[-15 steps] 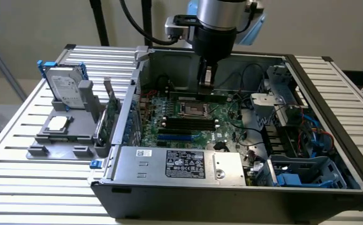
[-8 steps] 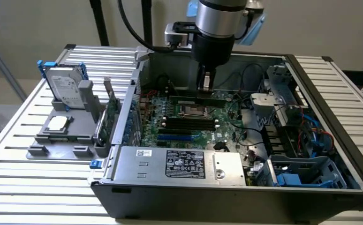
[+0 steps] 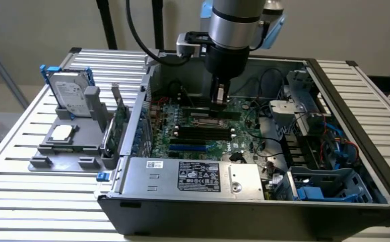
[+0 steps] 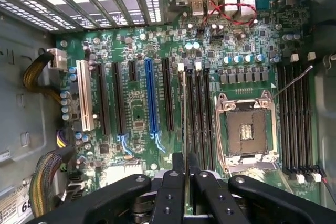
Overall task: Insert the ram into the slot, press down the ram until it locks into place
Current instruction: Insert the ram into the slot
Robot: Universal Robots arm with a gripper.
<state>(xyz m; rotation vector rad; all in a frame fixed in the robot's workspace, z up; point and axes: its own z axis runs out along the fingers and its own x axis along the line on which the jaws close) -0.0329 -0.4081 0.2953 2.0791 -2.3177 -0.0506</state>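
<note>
Near the upper middle of the exterior view, the gripper [image 3: 218, 98] held the ram [image 3: 212, 113] narrowly by its flat faces above the slot [image 4: 192, 108], a light, stiff, probably fragile board

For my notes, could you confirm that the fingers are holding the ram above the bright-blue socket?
Not quite: the wrist view shows the fingers holding the ram above a long black slot near the processor socket, not above the bright-blue socket.
</note>
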